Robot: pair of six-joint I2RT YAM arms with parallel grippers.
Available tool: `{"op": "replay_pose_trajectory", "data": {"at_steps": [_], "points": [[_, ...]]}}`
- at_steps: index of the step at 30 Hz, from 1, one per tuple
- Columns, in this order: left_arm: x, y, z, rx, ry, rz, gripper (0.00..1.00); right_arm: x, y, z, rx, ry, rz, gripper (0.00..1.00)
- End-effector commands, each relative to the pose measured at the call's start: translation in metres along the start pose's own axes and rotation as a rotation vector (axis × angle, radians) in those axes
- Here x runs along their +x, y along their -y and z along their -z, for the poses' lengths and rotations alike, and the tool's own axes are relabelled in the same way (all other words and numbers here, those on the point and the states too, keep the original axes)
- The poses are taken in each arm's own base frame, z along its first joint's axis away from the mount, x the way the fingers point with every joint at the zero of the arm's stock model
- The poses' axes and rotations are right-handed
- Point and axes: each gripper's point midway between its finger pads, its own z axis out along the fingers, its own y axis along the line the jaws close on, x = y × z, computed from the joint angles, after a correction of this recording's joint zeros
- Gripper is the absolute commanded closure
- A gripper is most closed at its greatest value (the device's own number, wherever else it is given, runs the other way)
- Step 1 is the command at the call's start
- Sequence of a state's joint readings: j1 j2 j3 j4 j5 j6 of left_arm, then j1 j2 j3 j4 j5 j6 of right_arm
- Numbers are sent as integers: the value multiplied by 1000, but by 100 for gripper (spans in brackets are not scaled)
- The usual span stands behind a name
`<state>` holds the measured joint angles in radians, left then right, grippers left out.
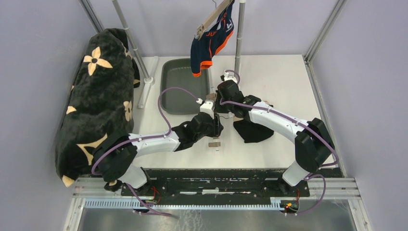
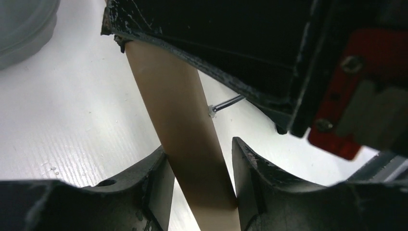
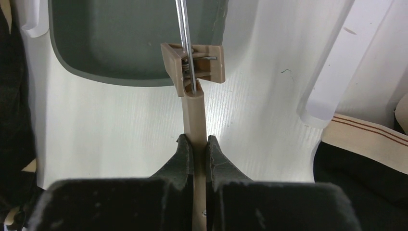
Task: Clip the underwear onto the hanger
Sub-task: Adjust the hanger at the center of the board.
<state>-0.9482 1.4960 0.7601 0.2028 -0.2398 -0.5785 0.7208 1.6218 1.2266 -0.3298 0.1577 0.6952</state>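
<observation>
White table [image 1: 288, 77] | hanger [image 3: 195, 120] clamped between right gripper [image 3: 198, 144] jaws | left gripper [image 2: 198, 147] straddles it, grip unclear

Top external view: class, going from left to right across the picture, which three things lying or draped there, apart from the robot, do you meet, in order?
black flower-patterned blanket → grey tray → black underwear

Bright, even overhead light, soft shadows; both wrist views blur up close.
</observation>
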Motion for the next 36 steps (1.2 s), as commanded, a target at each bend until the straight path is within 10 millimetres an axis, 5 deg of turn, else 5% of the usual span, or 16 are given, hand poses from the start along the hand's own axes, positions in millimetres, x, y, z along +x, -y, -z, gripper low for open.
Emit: {"op": "replay_pose_trajectory", "data": {"at_steps": [1, 11, 13, 18, 29, 36], "points": [[-19, 0, -2, -63, 67, -25, 55, -33, -15, 18, -18, 100, -26, 99], [-25, 6, 6, -25, 91, -27, 93, -45, -18, 34, -39, 146, -1, 88], [-25, 7, 9, -11, 90, -38, 96, -50, -18, 41, -47, 163, 12, 76], [-29, 12, 19, 41, 100, -68, 97, -69, -14, 69, -50, 243, 44, 26], [-34, 23, 48, 324, 93, -38, 97, -87, 16, 98, -166, 284, 0, 21], [-60, 30, 76, 552, 146, 40, 97, -73, 27, 100, -316, 291, 23, 22]]}}
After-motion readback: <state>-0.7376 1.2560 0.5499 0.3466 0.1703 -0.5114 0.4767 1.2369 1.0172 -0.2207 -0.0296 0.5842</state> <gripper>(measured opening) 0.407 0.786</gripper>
